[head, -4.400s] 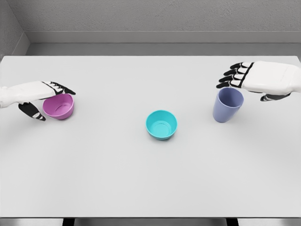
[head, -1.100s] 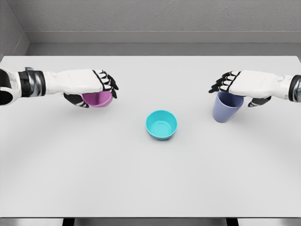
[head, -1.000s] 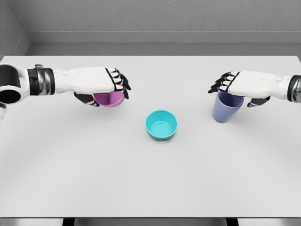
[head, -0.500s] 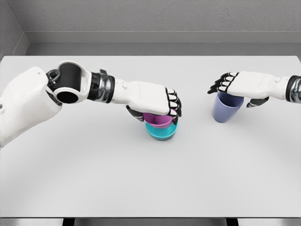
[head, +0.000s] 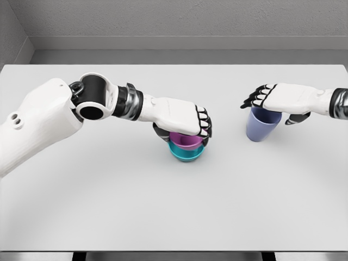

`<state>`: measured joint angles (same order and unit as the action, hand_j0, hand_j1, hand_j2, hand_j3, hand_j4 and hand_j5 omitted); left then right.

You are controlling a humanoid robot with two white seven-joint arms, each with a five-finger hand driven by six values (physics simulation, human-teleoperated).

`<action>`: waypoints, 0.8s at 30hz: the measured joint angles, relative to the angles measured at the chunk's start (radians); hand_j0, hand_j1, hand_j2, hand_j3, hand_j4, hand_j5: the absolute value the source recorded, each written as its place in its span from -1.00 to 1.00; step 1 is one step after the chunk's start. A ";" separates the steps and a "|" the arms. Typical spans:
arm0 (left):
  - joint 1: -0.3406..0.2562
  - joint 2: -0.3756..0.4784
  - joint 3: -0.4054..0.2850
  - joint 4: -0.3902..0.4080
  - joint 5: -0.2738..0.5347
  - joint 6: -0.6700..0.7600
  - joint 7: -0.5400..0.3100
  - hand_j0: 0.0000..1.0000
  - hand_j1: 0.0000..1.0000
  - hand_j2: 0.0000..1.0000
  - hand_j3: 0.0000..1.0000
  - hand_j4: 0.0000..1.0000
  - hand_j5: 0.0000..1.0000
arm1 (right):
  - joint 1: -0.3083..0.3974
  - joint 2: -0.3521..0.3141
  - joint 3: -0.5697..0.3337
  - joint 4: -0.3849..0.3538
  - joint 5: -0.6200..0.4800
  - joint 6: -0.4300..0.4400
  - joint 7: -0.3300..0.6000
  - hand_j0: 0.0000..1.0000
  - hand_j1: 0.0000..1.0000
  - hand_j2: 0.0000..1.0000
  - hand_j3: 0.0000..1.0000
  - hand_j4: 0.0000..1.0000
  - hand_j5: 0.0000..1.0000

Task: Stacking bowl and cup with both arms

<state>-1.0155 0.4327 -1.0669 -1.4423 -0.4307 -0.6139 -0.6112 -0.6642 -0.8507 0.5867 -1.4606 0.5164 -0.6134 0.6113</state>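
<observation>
A pink bowl (head: 186, 141) sits inside the teal bowl (head: 187, 153) near the middle of the white table (head: 174, 201). My left hand (head: 187, 124) covers the pink bowl from above, fingers curled over its right rim and thumb at its left side. At the right stands a blue-purple cup (head: 262, 124), upright on the table. My right hand (head: 274, 99) lies over the cup's rim, fingers curled on the far left edge and thumb at the right side.
A grey wall (head: 174, 22) runs behind the table's far edge. My left forearm and elbow (head: 92, 100) stretch across the left half of the table.
My left hand carried the pink bowl from the left side to the centre and lowered it into the teal bowl. The right hand has stayed on the cup.
</observation>
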 measured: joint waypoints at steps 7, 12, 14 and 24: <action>0.000 -0.006 -0.018 0.024 -0.003 0.000 0.000 0.38 0.38 0.38 0.38 0.38 0.38 | 0.000 0.007 0.001 0.004 0.013 0.000 0.000 1.00 1.00 1.00 1.00 1.00 1.00; 0.000 -0.006 -0.023 0.027 -0.002 0.000 0.000 0.47 0.47 0.47 0.47 0.47 0.47 | 0.000 0.008 0.005 0.009 0.015 0.000 0.000 1.00 1.00 1.00 1.00 1.00 1.00; 0.000 -0.006 -0.024 0.028 -0.001 0.000 0.001 0.58 0.58 0.58 0.58 0.58 0.58 | 0.000 0.009 0.010 0.013 0.015 0.000 0.000 1.00 1.00 1.00 1.00 1.00 1.00; 0.002 -0.005 -0.025 0.028 0.008 0.000 0.005 1.00 1.00 1.00 1.00 1.00 1.00 | -0.002 0.018 0.015 0.024 0.017 0.000 0.000 1.00 1.00 1.00 1.00 1.00 1.00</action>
<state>-1.0140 0.4276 -1.0916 -1.4139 -0.4227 -0.6134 -0.6066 -0.6657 -0.8329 0.6017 -1.4368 0.5333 -0.6134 0.6113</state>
